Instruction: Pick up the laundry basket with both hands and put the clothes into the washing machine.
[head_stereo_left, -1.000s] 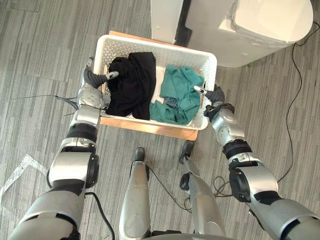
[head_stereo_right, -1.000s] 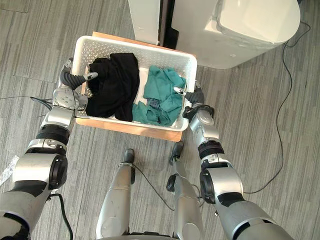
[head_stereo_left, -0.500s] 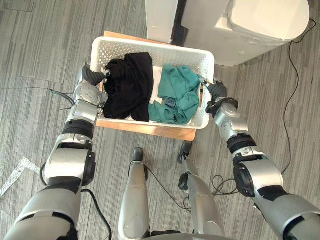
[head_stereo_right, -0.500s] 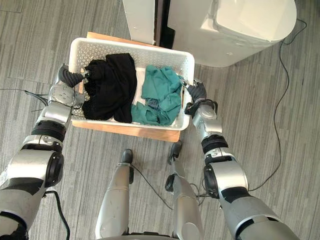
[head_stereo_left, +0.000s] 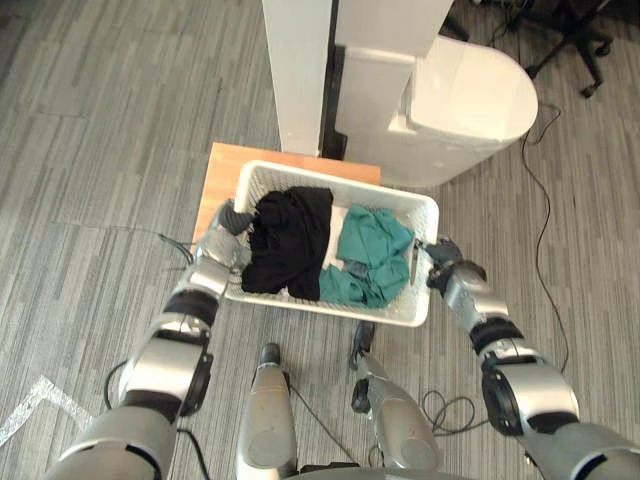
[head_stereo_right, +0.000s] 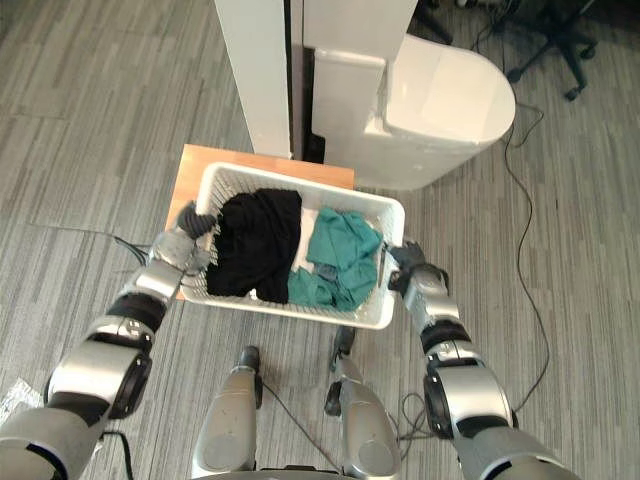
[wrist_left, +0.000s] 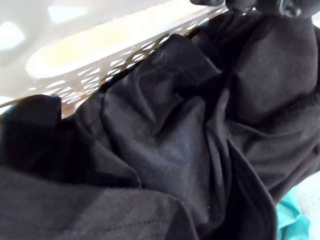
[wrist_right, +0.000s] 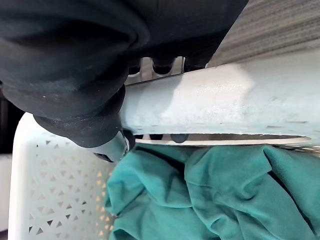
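A white laundry basket (head_stereo_left: 330, 308) hangs above a low wooden platform (head_stereo_left: 222, 175), carried by its two ends. Inside lie black clothes (head_stereo_left: 290, 240) on the left and teal clothes (head_stereo_left: 372, 252) on the right. My left hand (head_stereo_left: 228, 220) is curled over the left end rim; in the left wrist view its dark fingertips (wrist_left: 295, 7) reach over the black clothes (wrist_left: 175, 150). My right hand (head_stereo_left: 443, 253) wraps the right end rim (wrist_right: 225, 105), thumb (wrist_right: 112, 147) inside next to the teal clothes (wrist_right: 200, 200). The white toilet (head_stereo_left: 470, 100) stands just beyond the basket, lid down.
A tall white panel (head_stereo_left: 298, 70) rises left of the toilet, right behind the platform. An office chair base (head_stereo_left: 580, 30) sits at the far right. Grey plank floor lies open to the left and right of the basket.
Both hands curled onto the basket's end rims and the basket rose off the wooden platform, which now shows behind its left end. The camera has pulled back and up.
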